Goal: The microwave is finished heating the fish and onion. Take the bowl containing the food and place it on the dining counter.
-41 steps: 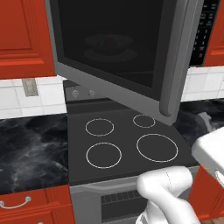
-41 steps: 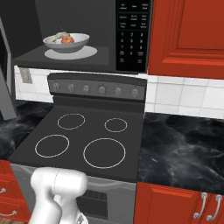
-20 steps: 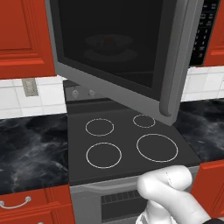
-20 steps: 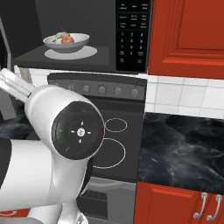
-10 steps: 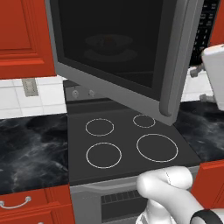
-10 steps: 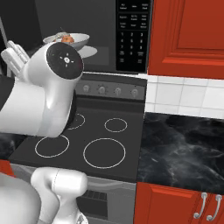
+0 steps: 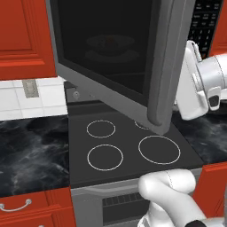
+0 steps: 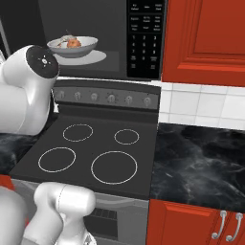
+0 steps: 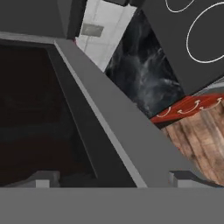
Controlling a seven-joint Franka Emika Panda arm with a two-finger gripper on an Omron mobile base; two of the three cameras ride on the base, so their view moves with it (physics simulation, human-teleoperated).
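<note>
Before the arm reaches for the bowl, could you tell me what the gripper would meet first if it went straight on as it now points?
Most likely the open microwave door: its grey frame and dark glass lie straight ahead in the hand view, though depth is unclear.

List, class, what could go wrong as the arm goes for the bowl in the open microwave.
1. The open microwave door hangs between arm and cavity; the arm could strike it.
2. The bowl sits on the turntable plate; a low reach may drag the plate along.
3. The onion and fish lie loose; tilting could spill them onto the stove.

The bowl (image 8: 72,46) sits on the turntable plate (image 8: 89,58) inside the microwave (image 8: 103,38)
</note>
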